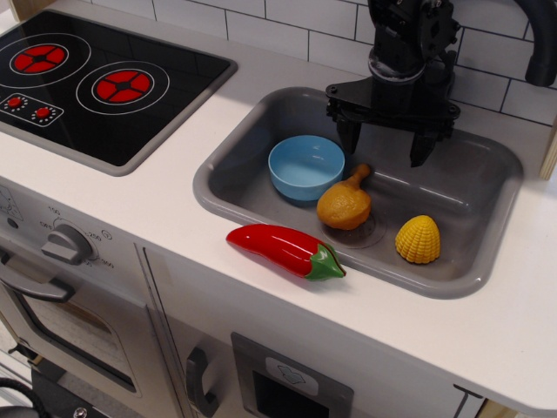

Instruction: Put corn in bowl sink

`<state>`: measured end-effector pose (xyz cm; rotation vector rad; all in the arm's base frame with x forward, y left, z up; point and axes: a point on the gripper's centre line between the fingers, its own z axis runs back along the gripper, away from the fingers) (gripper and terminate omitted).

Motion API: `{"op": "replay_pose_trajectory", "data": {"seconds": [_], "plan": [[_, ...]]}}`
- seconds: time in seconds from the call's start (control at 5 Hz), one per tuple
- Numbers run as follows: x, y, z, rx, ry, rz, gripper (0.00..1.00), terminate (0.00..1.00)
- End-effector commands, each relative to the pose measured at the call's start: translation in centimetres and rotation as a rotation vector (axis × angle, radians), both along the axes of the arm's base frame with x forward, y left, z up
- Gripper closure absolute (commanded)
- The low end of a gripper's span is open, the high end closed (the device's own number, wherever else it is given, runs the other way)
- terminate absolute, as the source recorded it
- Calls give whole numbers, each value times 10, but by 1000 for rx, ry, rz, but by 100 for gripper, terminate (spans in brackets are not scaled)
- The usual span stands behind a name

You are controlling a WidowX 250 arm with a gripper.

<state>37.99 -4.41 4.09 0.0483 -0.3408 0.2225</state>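
The yellow ribbed corn [418,239] lies on the floor of the grey sink [474,187], at its front right. The light blue bowl [305,167] stands empty in the sink's left part. My black gripper [384,146] hangs open above the back middle of the sink, between bowl and corn, holding nothing. Its fingertips [348,139] point down, well above the basin floor. The corn is to the front right of the gripper and apart from it.
An orange-brown toy drumstick [345,204] lies in the sink between bowl and corn, close to the bowl. A red chili pepper [284,249] lies on the white counter at the sink's front rim. A black stove top [96,83] is at the left. A dark faucet [540,43] is at the top right.
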Motion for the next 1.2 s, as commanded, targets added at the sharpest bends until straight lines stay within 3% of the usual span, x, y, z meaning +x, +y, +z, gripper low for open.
{"op": "replay_pose_trajectory", "data": {"seconds": [0.0, 0.2, 0.6, 0.8, 1.0], "plan": [[0, 0, 0, 0, 0, 0, 0, 0], [-12, -3, 16, -68, -5, 242, 0, 0], [-25, -20, 37, -163, 102, 548, 0, 0], [-29, -34, 27, -237, 78, 754, 0, 0], [-32, -46, 16, -280, 99, 904, 0, 0]]}}
